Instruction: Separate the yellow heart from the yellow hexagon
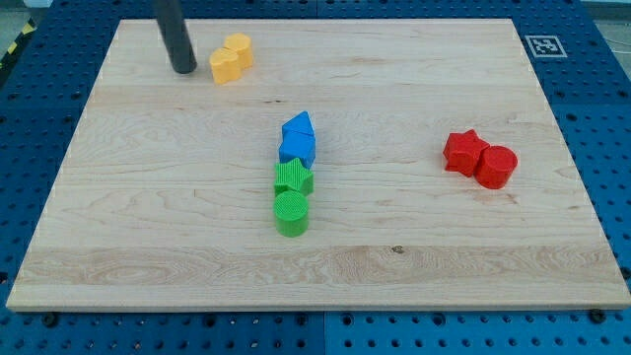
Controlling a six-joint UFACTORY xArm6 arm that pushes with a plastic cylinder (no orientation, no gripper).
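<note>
no readable words or numbers, one black-and-white square fiducial marker just right of the wooden board's top right corner

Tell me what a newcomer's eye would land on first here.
First the dark rod at the view's top left, my tip resting just left of the touching yellow blocks. Next the red pair at the view's right. Then the central column: blue blocks above green blocks, all on the wooden board.
</note>
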